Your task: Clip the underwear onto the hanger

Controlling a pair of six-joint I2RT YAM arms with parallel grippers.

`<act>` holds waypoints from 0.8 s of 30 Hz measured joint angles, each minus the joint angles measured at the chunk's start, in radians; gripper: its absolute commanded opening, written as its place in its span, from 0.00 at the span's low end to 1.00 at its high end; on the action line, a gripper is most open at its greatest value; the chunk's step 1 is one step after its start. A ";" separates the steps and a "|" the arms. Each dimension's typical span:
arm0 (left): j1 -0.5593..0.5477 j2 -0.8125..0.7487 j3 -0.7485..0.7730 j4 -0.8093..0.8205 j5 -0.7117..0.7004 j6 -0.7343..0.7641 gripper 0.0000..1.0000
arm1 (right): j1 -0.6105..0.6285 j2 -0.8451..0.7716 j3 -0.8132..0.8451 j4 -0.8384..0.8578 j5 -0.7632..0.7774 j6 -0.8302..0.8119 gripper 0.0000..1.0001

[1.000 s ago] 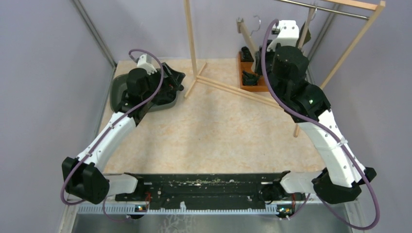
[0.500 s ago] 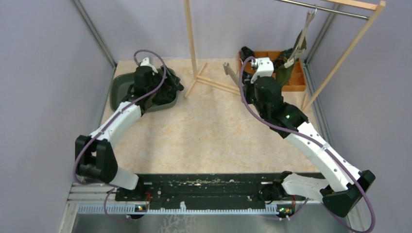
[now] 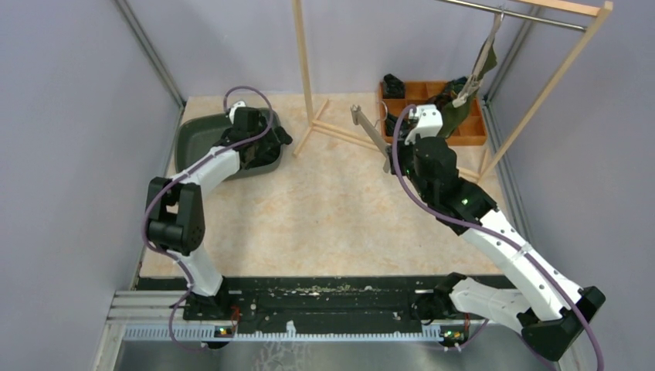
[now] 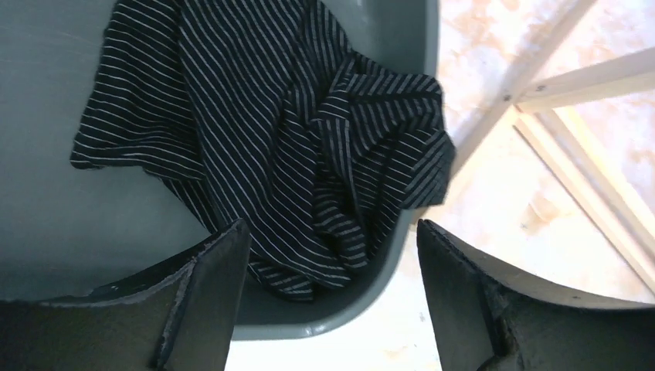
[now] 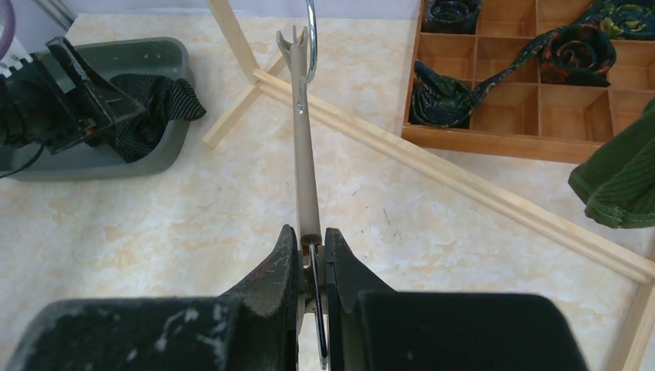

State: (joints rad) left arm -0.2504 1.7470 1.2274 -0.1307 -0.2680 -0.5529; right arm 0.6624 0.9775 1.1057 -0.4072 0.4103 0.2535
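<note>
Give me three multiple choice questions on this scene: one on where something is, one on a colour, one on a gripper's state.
1. Where does the underwear lie? A. in the wooden tray. B. in the grey tub. C. on the rail.
2. What colour is the underwear? A. black with thin pale stripes. B. plain red. C. plain white.
3. How is the right gripper? A. wide open and empty. B. shut on the hanger. C. shut on a tie.
Answers: B, the left wrist view shows it heaped in the tub; A, its stripes show there; B, the right wrist view shows the jaws pinching the hanger.
</note>
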 measured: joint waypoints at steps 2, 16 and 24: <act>0.005 0.026 0.011 -0.008 -0.022 0.000 0.79 | 0.000 -0.002 -0.008 0.002 -0.008 0.004 0.00; 0.028 0.156 0.028 -0.024 -0.011 0.008 0.00 | 0.000 -0.031 -0.052 -0.002 -0.017 0.026 0.00; 0.039 0.055 0.051 -0.036 0.037 0.011 0.00 | 0.000 -0.052 -0.086 0.000 -0.017 0.039 0.00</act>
State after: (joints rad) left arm -0.2115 1.8023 1.2785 -0.1665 -0.2314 -0.5415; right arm 0.6624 0.9253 1.0199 -0.4076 0.3931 0.2928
